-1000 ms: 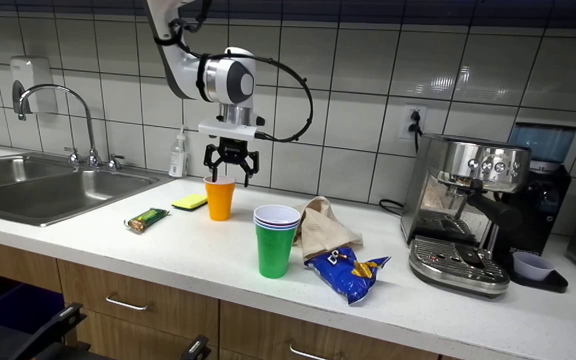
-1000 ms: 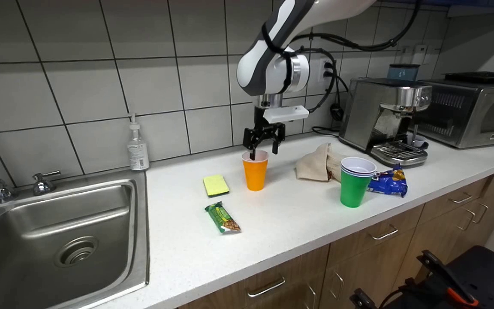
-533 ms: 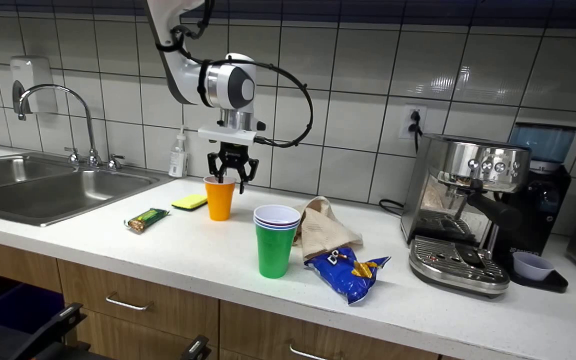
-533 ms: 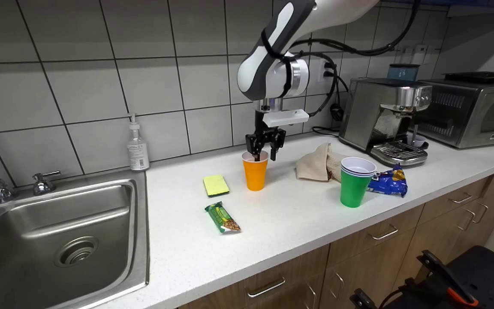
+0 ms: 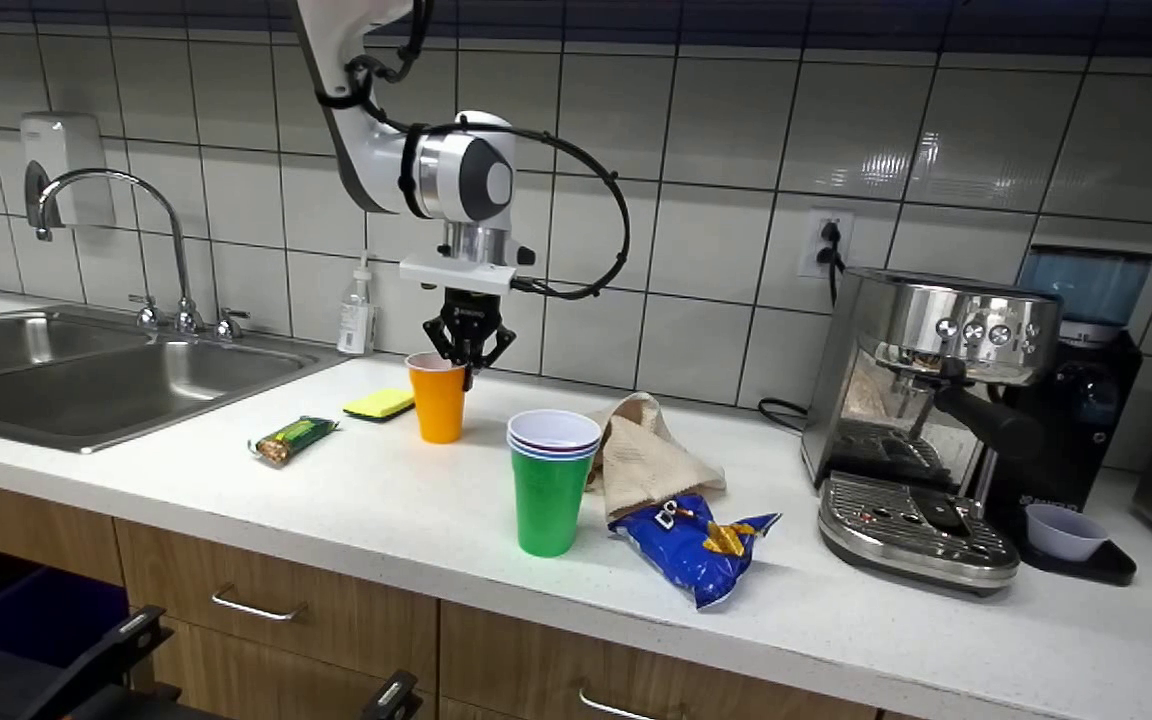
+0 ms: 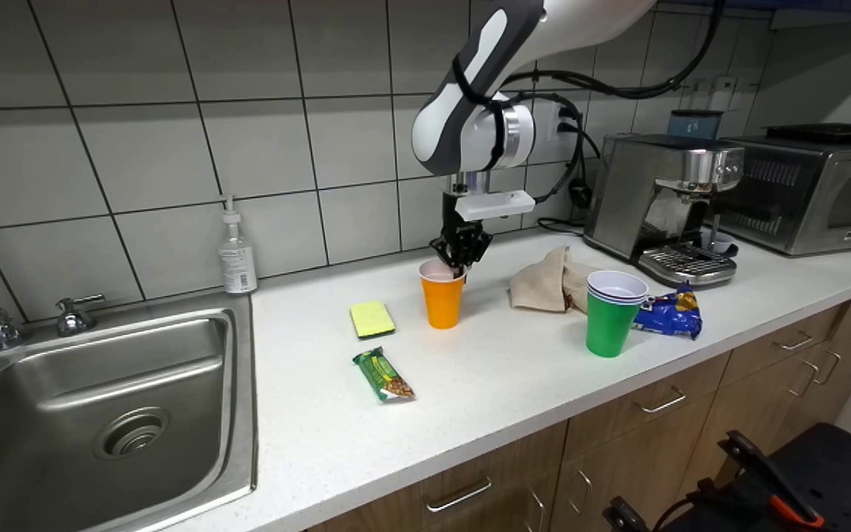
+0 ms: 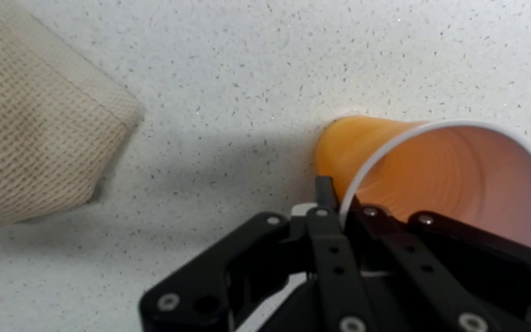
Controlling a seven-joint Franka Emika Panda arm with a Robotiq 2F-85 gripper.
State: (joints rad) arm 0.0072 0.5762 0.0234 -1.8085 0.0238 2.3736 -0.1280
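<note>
Wrist view: the orange cup (image 7: 454, 170) shows the inside of its mouth, and the end effector (image 7: 341, 205) is clamped on its side at the pale rim, one of its fingertips (image 7: 324, 190) outside the cup, the other within it. In both exterior views the cup stands upright on the white worktop (image 5: 376, 510), with the end effector pointing down at the edge of the mouth that faces the beige cloth (image 7: 39, 120). That cloth lies crumpled, apart from the cup. On the opposite side, near the cup, lies the yellow sponge (image 5: 379, 403); the bar (image 5: 295, 439), in a green wrapper, rests near the sponge. In front of the cloth, in an exterior view, stand the stacked cups (image 5: 551, 500), green outermost, and beside them the blue chip bag (image 5: 691, 545); whether cloth and bag touch is hard to tell. Farther out, the metal sink (image 6: 242, 403) is set into the worktop, and the pump bottle (image 6: 238, 262) stands at its back corner by the tiled wall (image 5: 706, 250). Well apart, past the cloth, are the coffee machine (image 5: 911, 310) and the grinder (image 5: 1086, 390) just beyond it.
</note>
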